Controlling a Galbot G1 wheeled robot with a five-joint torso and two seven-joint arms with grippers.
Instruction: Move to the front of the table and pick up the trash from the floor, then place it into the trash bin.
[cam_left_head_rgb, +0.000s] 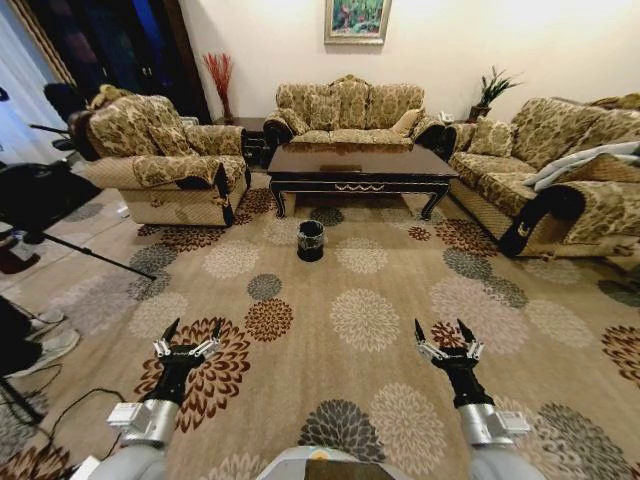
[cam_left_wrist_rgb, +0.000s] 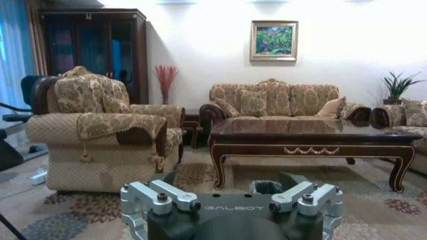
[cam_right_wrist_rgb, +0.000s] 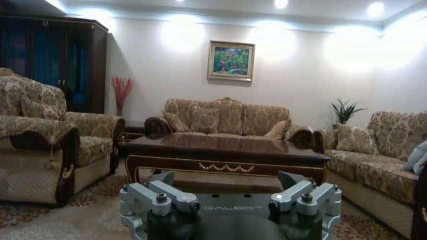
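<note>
The dark glossy table (cam_left_head_rgb: 360, 165) stands far ahead across the carpet, with a gold ornament on its front edge. It also appears in the left wrist view as the table (cam_left_wrist_rgb: 313, 139) and in the right wrist view as the table (cam_right_wrist_rgb: 223, 150). The small black trash bin (cam_left_head_rgb: 311, 240) sits on the carpet just in front of the table's left part, and the trash bin (cam_left_wrist_rgb: 265, 186) shows between my left fingers. I cannot make out the trash on the patterned carpet. My left gripper (cam_left_head_rgb: 194, 328) (cam_left_wrist_rgb: 230, 180) and right gripper (cam_left_head_rgb: 441, 328) (cam_right_wrist_rgb: 227, 179) hover low near me, both open and holding nothing.
An armchair (cam_left_head_rgb: 160, 160) stands at the left, a sofa (cam_left_head_rgb: 345, 105) behind the table and another sofa (cam_left_head_rgb: 560, 170) at the right. A tripod with dark gear (cam_left_head_rgb: 45, 205) and cables lie at the far left. Open flowered carpet (cam_left_head_rgb: 365, 320) stretches between me and the table.
</note>
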